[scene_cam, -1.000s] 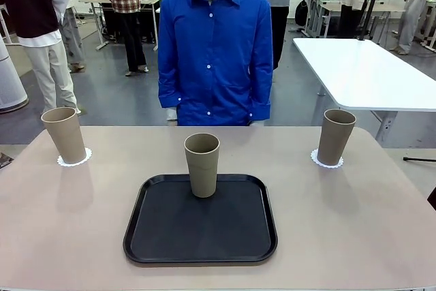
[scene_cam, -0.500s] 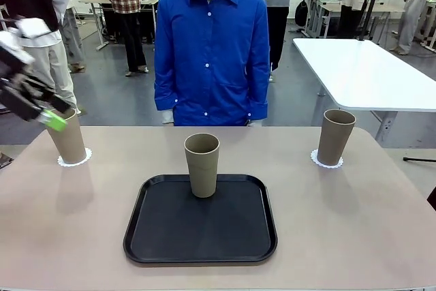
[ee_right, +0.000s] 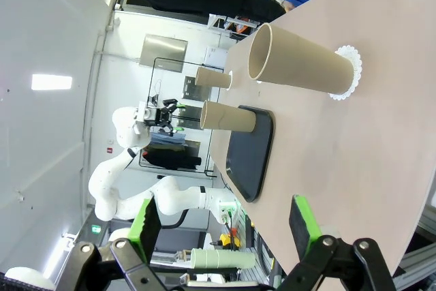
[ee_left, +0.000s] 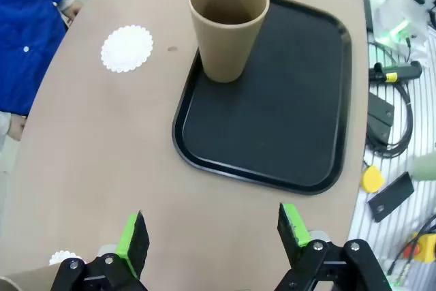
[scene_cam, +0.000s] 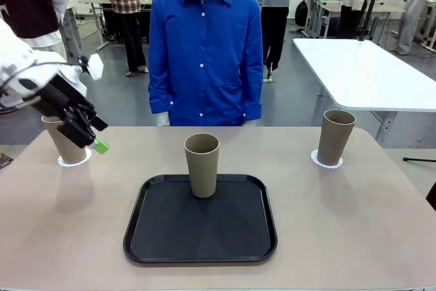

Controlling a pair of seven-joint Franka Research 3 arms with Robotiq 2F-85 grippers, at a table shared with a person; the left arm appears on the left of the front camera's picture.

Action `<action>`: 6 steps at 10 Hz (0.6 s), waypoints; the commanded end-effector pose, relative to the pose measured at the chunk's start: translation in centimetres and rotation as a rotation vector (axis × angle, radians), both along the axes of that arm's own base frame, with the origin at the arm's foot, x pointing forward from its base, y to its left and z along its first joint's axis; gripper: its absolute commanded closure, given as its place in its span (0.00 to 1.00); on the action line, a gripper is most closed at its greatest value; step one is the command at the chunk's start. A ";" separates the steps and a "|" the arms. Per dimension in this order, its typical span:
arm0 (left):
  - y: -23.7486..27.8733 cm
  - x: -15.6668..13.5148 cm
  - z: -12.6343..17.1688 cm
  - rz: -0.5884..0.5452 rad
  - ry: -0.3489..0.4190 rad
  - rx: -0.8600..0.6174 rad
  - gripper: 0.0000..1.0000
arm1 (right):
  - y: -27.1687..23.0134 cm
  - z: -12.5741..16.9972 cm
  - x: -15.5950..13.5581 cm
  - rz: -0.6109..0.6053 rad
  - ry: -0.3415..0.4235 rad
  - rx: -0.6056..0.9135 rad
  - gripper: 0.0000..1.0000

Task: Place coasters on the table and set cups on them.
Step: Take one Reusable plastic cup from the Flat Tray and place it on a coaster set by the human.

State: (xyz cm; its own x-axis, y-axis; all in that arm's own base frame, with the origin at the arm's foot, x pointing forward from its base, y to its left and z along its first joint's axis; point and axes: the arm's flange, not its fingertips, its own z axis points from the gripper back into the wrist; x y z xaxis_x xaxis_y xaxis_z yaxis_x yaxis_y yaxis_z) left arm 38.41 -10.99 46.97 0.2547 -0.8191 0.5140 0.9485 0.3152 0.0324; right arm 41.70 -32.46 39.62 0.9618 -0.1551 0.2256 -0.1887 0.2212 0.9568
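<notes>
Three tan cups stand on the beige table (scene_cam: 340, 223). The left cup (scene_cam: 65, 142) sits on a lacy white coaster (scene_cam: 73, 161); the right cup (scene_cam: 336, 135) sits on another coaster (scene_cam: 326, 162). The middle cup (scene_cam: 202, 164) stands at the far edge of the black tray (scene_cam: 201, 226). My left gripper (scene_cam: 95, 134) hangs open and empty just in front of the left cup. In the left wrist view its fingers (ee_left: 134, 242) frame bare table, with the middle cup (ee_left: 227, 25) and a free coaster (ee_left: 127, 48) ahead. My right gripper (ee_right: 225, 230) is open, off the table's edge, facing the right cup (ee_right: 300, 63).
A person in a blue shirt (scene_cam: 204, 52) stands at the far side, arms down. A white glossy table (scene_cam: 361, 73) stands behind on the right. Cables and small parts (ee_left: 392, 107) lie beyond the table's near edge.
My left arm came in from the left and swung down and right, ending in front of the left cup. The person shifted slightly to the left. The cups have not moved.
</notes>
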 end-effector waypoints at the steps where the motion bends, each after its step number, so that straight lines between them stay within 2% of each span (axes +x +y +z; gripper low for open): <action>1: -1.1 0.7 -2.9 -0.035 0.003 0.105 0.00 | 0.2 0.0 -0.1 -0.004 0.003 -0.002 0.00; 3: -0.4 0.7 -3.8 -0.049 0.048 0.107 0.00 | 0.2 0.0 -0.1 -0.004 0.003 -0.002 0.00; 4: -1.2 0.4 -3.2 -0.050 0.012 0.089 0.00 | 0.2 0.0 -0.1 -0.004 0.003 -0.002 0.00; 6: -1.2 0.4 -3.2 -0.050 0.012 0.089 0.00 | 0.2 0.0 -0.1 -0.004 0.003 -0.002 0.00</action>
